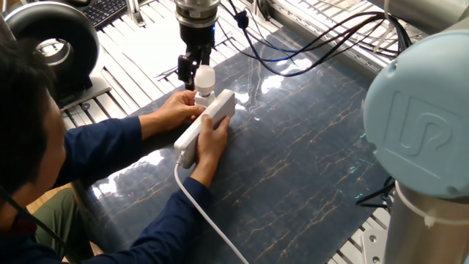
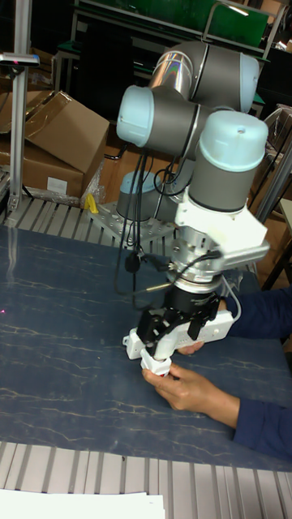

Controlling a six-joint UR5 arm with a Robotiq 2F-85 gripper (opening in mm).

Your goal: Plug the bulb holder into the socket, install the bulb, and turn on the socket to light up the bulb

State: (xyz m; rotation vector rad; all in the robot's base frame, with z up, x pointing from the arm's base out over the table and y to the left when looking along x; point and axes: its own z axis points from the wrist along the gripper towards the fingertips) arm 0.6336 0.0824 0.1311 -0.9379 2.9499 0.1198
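Observation:
The white socket (image 1: 206,119) is above the dark marbled mat, and a person's two hands (image 1: 176,110) hold it up. At its far end the white bulb (image 1: 204,79) stands upright, dome up, its base hidden where it meets the socket. My gripper (image 1: 196,73) hangs straight down over it, fingers closed on the bulb's sides. In the tall fixed view the gripper (image 2: 166,345) covers most of the bulb. A small white piece that looks like the bulb holder (image 2: 156,369) shows just below the fingers, at the end of the socket (image 2: 212,326).
The socket's white cable (image 1: 209,224) runs toward the front edge. Black cables (image 1: 293,55) loop behind the gripper. A black round device (image 1: 51,40) sits at back left. My arm's large pale-blue joint (image 1: 421,125) fills the right foreground. Cardboard boxes (image 2: 57,134) stand beyond the table.

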